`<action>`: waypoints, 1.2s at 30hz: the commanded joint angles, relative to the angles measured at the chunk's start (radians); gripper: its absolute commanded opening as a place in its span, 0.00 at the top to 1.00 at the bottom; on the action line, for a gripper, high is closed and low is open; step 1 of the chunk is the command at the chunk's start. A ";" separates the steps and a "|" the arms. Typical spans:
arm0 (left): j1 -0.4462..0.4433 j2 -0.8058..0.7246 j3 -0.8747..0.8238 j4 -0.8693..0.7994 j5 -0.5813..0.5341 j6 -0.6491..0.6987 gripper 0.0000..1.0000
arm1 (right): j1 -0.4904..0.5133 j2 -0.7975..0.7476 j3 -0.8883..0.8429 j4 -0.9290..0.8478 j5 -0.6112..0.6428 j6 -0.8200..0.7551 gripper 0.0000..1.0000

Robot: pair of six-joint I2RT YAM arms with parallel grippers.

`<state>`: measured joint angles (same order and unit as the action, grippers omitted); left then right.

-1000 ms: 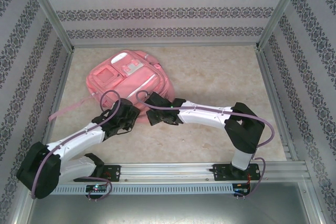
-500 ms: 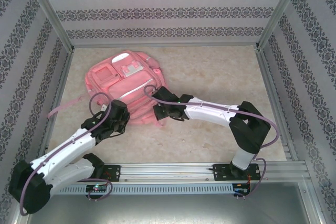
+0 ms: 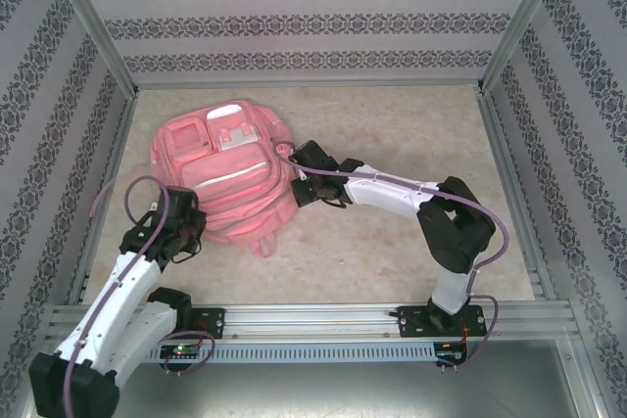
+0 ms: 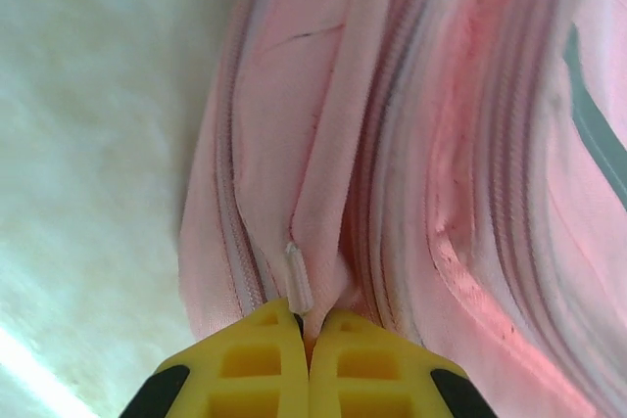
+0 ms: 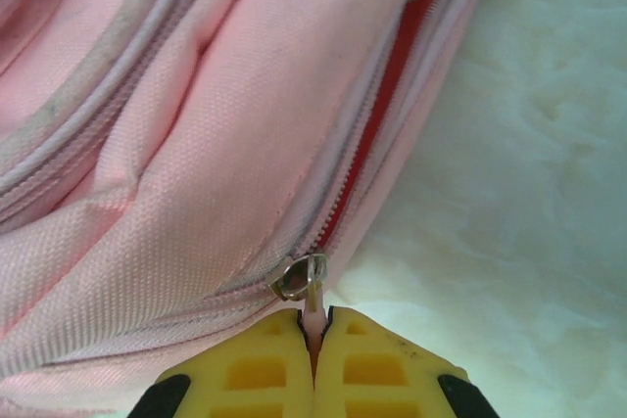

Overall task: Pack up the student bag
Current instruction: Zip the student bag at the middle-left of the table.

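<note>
Student bag (image 3: 217, 183) flat on the left half of the table (image 3: 392, 144), long axis running far to near, pocket end at the far side. Left gripper (image 4: 310, 320) squeezed tight on a fold of its pink fabric at the near-left edge; right gripper (image 5: 315, 318) squeezed tight on the zip pull (image 5: 312, 299) at the right edge. Against a second ago: bag drawn out longer toward the near side, left arm (image 3: 127, 281) swung leftward.

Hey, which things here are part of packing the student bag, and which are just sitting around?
Part of the job: student bag; left claw, shut on the bag's zipped edge; right claw, shut on a zip pull.
Just there: table; patterned walls; metal rail.
</note>
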<state>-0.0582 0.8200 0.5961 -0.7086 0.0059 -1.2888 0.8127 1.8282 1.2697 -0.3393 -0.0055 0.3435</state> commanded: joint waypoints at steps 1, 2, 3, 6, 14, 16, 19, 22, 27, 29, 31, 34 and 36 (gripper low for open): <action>0.115 0.068 0.061 -0.061 0.012 0.232 1.00 | 0.044 0.010 0.053 -0.010 -0.011 0.005 1.00; 0.143 0.096 0.079 -0.058 0.012 0.269 1.00 | 0.059 0.013 0.058 -0.009 -0.021 0.014 1.00; 0.176 0.128 0.097 -0.047 0.019 0.307 1.00 | 0.077 0.015 0.063 -0.006 -0.035 0.025 1.00; 0.242 0.214 0.161 -0.043 0.059 0.375 1.00 | 0.126 0.018 0.074 0.009 -0.068 0.056 1.00; 0.242 0.183 0.176 -0.052 0.214 0.295 0.56 | 0.181 0.064 0.134 0.024 -0.112 0.089 1.00; 0.219 0.147 0.146 -0.057 0.266 0.228 0.55 | 0.183 0.072 0.138 0.028 -0.106 0.090 1.00; 0.135 0.063 0.116 -0.058 0.275 0.118 0.53 | 0.183 0.075 0.135 0.028 -0.090 0.086 1.00; 0.032 -0.007 0.087 -0.031 0.245 -0.018 0.52 | 0.180 0.077 0.130 0.028 -0.082 0.084 1.00; -0.192 -0.026 0.008 0.156 0.159 -0.262 0.46 | 0.178 0.072 0.115 0.037 -0.085 0.081 1.00; -0.270 0.004 -0.016 0.263 0.111 -0.318 0.45 | 0.178 0.066 0.107 0.040 -0.083 0.080 1.00; -0.315 0.053 -0.006 0.299 0.068 -0.346 0.44 | 0.178 0.061 0.100 0.044 -0.083 0.081 1.00; -0.347 0.116 0.020 0.335 0.022 -0.346 0.42 | 0.178 0.053 0.090 0.049 -0.083 0.084 1.00; -0.361 0.143 0.020 0.365 -0.010 -0.344 0.42 | 0.178 0.047 0.081 0.057 -0.085 0.089 1.00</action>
<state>-0.3965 0.9413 0.5915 -0.4526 0.0849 -1.5738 0.9844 1.8935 1.3655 -0.3260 -0.0776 0.4202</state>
